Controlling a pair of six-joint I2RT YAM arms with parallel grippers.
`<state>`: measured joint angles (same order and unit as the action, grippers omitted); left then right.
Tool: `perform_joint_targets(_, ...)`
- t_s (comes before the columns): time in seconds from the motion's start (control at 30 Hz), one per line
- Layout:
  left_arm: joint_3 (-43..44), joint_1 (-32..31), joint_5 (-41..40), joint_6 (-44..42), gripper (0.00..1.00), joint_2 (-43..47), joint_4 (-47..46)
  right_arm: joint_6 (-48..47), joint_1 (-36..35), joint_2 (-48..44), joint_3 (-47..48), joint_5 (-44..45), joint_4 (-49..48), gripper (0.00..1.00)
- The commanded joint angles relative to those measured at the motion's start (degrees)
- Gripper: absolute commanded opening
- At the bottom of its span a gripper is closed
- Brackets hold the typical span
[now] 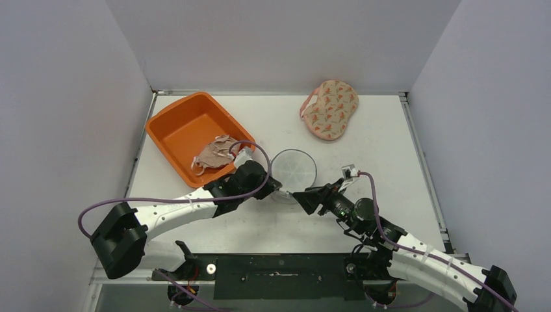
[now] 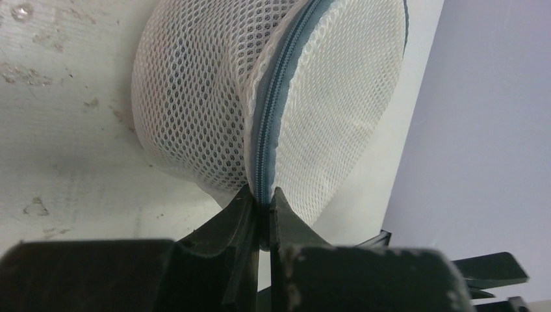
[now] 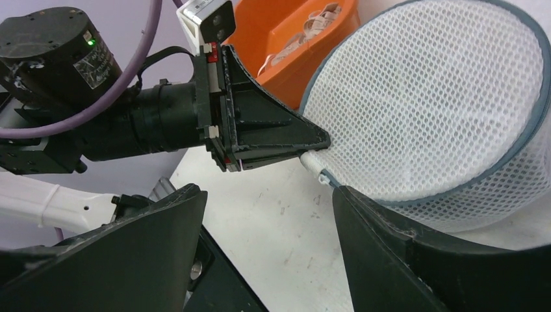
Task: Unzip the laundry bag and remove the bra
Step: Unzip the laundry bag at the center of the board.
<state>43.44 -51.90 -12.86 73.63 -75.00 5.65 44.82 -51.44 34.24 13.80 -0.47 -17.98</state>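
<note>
The laundry bag [image 1: 294, 169] is a round white mesh pouch with a grey-blue zipper [image 2: 273, 97], and it stands at the table's middle. My left gripper [image 1: 278, 189] is shut on the bag's zipper seam [image 2: 262, 199] at its near edge. A small white pull tab [image 3: 314, 164] sticks out just under the left gripper [image 3: 310, 139]. My right gripper [image 3: 268, 211] is open and empty. Its right finger [image 3: 390, 240] is close to the tab and the bag's rim. The mesh hides what is inside the bag. A beige strappy bra [image 1: 215, 155] lies in the orange tub [image 1: 174, 127].
A padded piece with an orange pattern [image 1: 330, 109] lies at the back right of the table. The orange tub sits at the left, just behind my left arm. The purple cable [image 1: 260, 156] loops over the left wrist. White walls close in both sides.
</note>
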Motion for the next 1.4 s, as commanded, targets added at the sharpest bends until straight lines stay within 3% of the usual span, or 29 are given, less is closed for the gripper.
perform_joint_targets(0.0,1.28,0.56,3.10,7.89,0.00,1.26,-1.54,2.90,-0.51,1.01,-1.08,0.87,-4.80,0.71)
perform_joint_targets(0.27,-1.08,1.17,6.74,16.81,0.00,3.08,-3.72,5.91,-0.50,2.88,-4.08,-1.11,-10.07,0.65)
perform_joint_targets(0.43,-1.09,1.06,6.61,16.79,0.00,4.98,-1.85,6.52,-0.50,6.69,-3.78,-0.85,-11.09,0.57)
perform_joint_targets(0.9,-2.54,1.10,5.87,16.48,0.00,7.03,-1.06,9.70,-0.88,18.71,-2.79,-2.73,-22.19,0.47)
perform_joint_targets(1.37,-2.44,1.36,4.37,16.33,0.00,6.02,0.05,10.85,-0.85,21.72,-1.82,-3.93,-25.05,0.39)
